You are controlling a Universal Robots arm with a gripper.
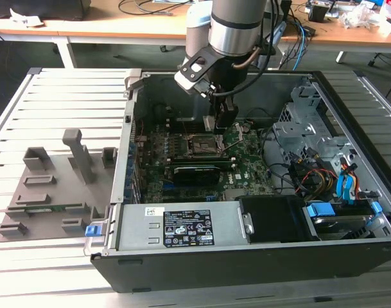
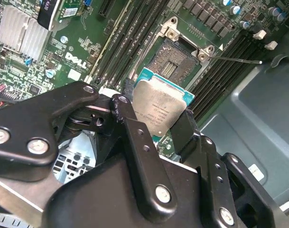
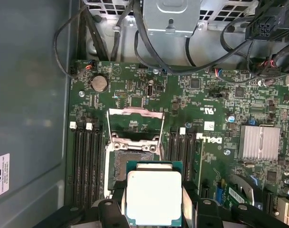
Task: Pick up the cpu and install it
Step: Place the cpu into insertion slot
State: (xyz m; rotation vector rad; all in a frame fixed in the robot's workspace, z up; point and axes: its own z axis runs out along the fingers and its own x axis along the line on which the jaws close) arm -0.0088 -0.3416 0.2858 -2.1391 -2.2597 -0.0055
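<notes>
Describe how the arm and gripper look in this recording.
The arm is a silver-grey cylinder with a pale blue joint cap and black cables alongside. The gripper is matte black, with angular linked fingers fastened by silver screws.

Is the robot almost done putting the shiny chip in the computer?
About halfway. Done: the cpu has been picked up and hangs inside the open computer case. In hand: the gripper pinches it by its edges, above the motherboard and near the socket. Left: the socket sits open and empty, so the chip is not in its place yet.
</notes>
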